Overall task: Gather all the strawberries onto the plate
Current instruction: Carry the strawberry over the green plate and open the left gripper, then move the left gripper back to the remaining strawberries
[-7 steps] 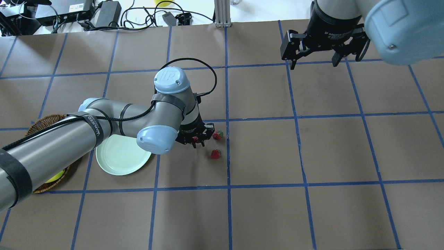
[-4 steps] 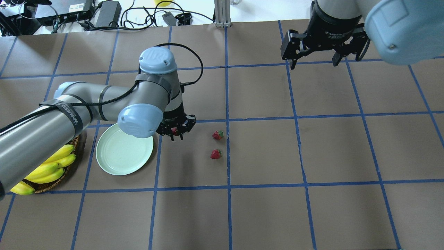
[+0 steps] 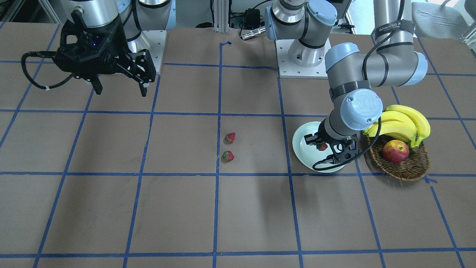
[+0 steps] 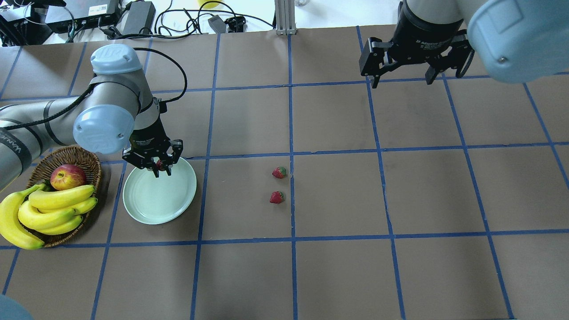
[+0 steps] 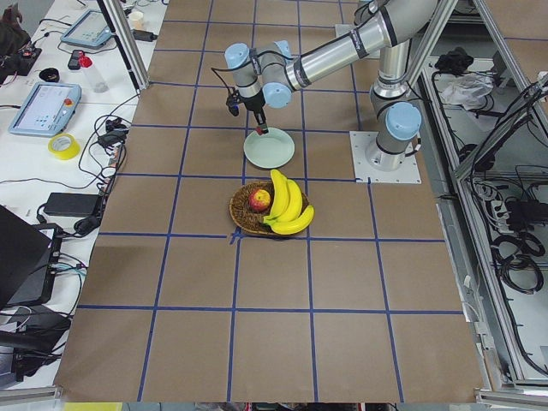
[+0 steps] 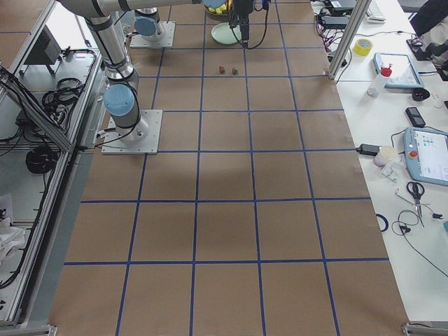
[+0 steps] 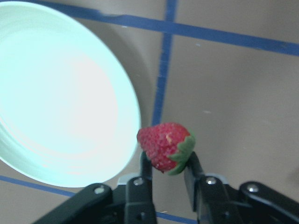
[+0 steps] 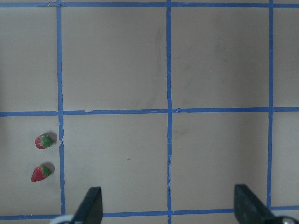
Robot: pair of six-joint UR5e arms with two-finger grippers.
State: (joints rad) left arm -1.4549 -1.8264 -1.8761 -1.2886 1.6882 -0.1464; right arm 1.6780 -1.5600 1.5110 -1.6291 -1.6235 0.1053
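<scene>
My left gripper [image 4: 158,170] is shut on a small red strawberry [image 4: 159,166] and holds it above the far rim of the pale green plate [image 4: 155,200]. In the left wrist view the strawberry [image 7: 166,147] sits between the fingertips, just past the plate's rim [image 7: 133,107]. The front view shows the same strawberry [image 3: 322,146] over the plate [image 3: 302,147]. Two more strawberries [image 4: 279,172] [image 4: 276,197] lie on the table near its middle. They also show in the right wrist view [image 8: 44,141] [image 8: 41,172]. My right gripper [image 4: 402,83] is open and empty, high at the far right.
A brown wicker basket [image 4: 91,162] stands left of the plate, close to my left arm. It holds a bunch of bananas [image 4: 44,213] and a red-yellow apple [image 4: 68,176]. Blue tape lines grid the brown table. Cables and boxes lie beyond the far edge.
My left arm has swung left with the strawberry, from beside the two lying strawberries to above the plate's rim. The basket is now uncovered. The right arm has not moved.
</scene>
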